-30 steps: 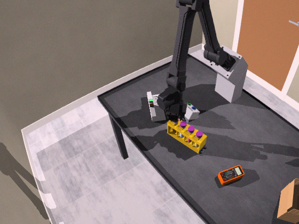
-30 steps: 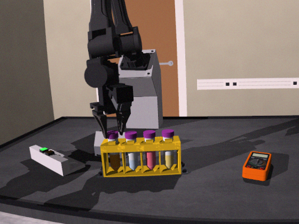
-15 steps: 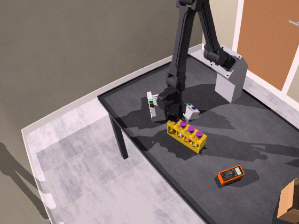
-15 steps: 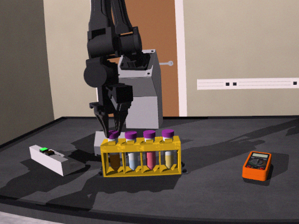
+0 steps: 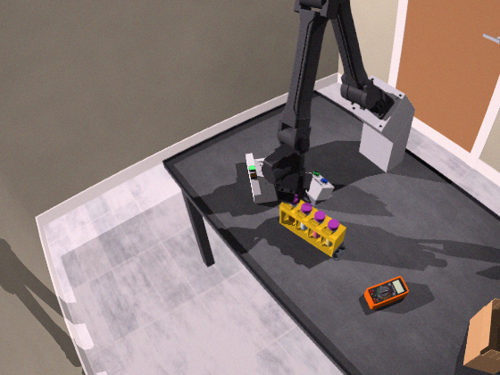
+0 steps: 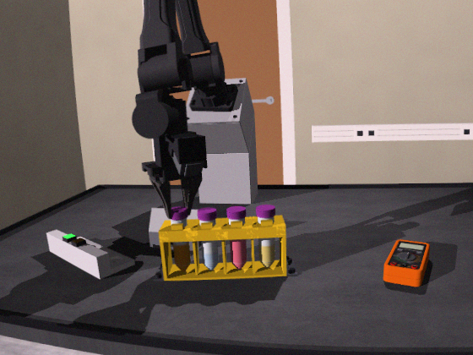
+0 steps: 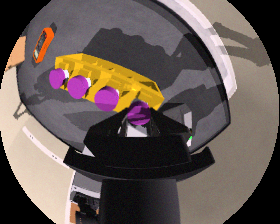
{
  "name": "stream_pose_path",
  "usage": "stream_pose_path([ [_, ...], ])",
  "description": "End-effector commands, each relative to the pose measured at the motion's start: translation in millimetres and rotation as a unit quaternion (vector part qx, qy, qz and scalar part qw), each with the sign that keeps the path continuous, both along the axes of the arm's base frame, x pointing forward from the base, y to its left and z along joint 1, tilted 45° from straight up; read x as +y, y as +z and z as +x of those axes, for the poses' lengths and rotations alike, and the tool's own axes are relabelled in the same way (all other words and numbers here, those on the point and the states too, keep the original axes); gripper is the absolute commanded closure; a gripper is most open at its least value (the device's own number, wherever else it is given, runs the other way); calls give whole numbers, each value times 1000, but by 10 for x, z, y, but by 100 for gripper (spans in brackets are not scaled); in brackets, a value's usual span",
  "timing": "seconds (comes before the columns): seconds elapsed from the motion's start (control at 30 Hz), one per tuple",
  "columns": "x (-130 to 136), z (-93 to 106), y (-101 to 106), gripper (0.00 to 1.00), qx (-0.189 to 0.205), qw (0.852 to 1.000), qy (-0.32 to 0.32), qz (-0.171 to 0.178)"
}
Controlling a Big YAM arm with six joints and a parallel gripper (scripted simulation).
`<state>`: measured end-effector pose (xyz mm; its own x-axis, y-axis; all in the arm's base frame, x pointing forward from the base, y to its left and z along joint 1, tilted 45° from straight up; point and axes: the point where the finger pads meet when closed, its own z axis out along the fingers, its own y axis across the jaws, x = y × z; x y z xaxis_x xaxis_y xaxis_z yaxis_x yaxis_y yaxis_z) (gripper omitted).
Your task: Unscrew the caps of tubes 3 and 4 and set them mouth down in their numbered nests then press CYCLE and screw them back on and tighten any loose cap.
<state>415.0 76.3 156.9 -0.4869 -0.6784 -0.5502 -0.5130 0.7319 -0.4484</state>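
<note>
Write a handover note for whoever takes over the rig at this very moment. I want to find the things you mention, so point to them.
Gripper (image 5: 296,199) (image 6: 179,215) (image 7: 139,110): shut on the purple cap of tube 4 (image 5: 295,197) (image 6: 179,210) (image 7: 139,113).
Where things are: all four tubes stand capped in the yellow rack (image 5: 338,240) (image 6: 224,232) (image 7: 155,95).
Done: the green lamp (image 5: 252,168) (image 6: 68,237) (image 7: 190,138) is lit, so aspirating has ended; caps 3 and 4 sit on their tubes.
Left: check tightness, which the views don't settle; let go; press the green key (image 5: 316,173).

Purple caps top the yellow decapping station. CYCLE is blue, READY green. The multimeter is orange, the door orange-brown, the tabletop dark gray.
</note>
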Motion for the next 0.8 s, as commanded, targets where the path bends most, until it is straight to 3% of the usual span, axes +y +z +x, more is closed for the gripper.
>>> stream_pose_path([
  [0.0, -37, 36, 176, 100, -10, 995, -71, 70],
  [0.23, -17, 58, 140, 100, 3, 963, -189, 192],
  [0.3, -17, 58, 140, 100, 3, 963, -189, 192],
  [0.33, -12, 61, 134, 100, 5, 956, -205, 210],
  [0.5, -4, 81, 103, 100, 14, 912, -286, 293],
  [0.77, 12, 100, 68, 100, 27, 828, -392, 401],
])
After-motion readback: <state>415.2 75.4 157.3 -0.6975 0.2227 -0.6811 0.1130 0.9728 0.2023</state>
